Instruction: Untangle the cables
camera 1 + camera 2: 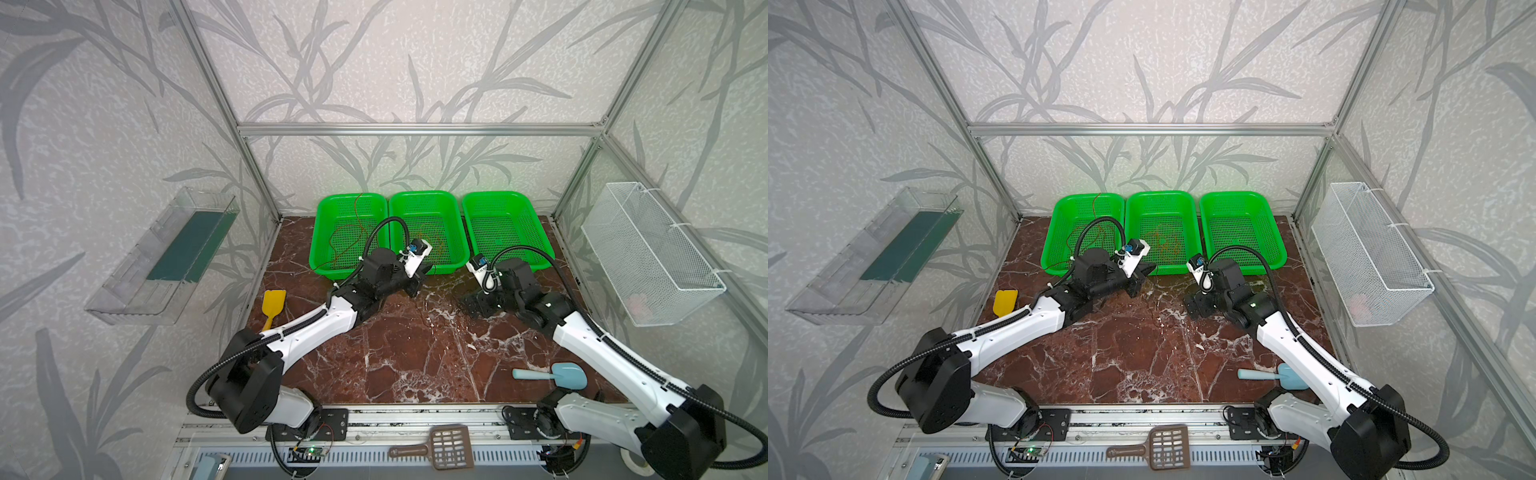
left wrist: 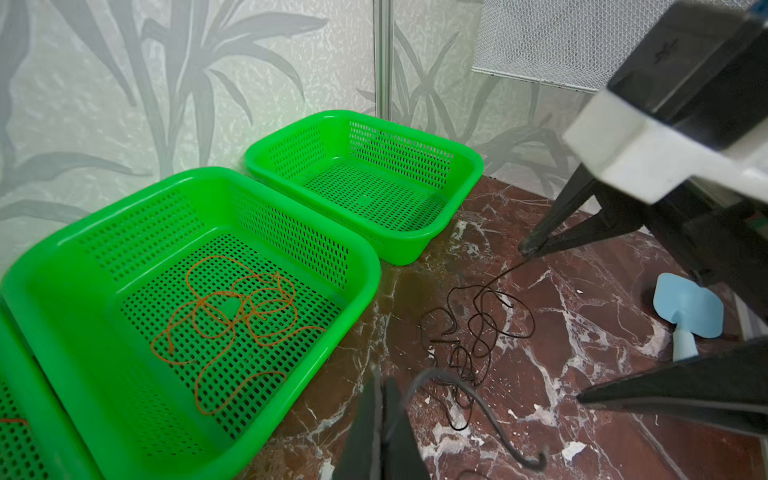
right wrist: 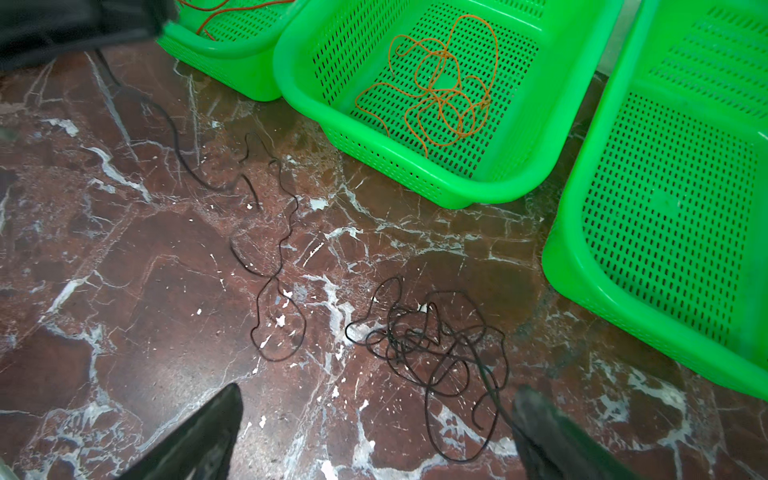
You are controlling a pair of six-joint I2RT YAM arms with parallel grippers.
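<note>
I see the black cable (image 3: 436, 353) as one thin strand on the marble tabletop (image 3: 124, 270), in front of the middle green basket (image 3: 299, 83). It forms a tight bunch of loops, then a looser wavy trail leading toward my left gripper (image 2: 382, 399). That gripper's fingers are pressed together, and a blurred black strand leaves their tip, so I take it as clamped on the black cable. My right gripper (image 3: 378, 392) has its fingers wide apart, well above the near edge of the bunch. I cannot tell whether they touch the cable.

The orange cable (image 3: 449, 95) lies in loose, flat coils on the middle basket's floor. The red-brown cable (image 1: 353, 232) sits in the left green basket (image 1: 320, 232).

In both top views the black cable is almost lost against the dark marble, and only the wrist views show its loops. Only the top views show the red-brown cable's end rising over the far rim.

The white camera mount (image 1: 480, 272) on the right wrist carries dark print, too small to read.
</note>
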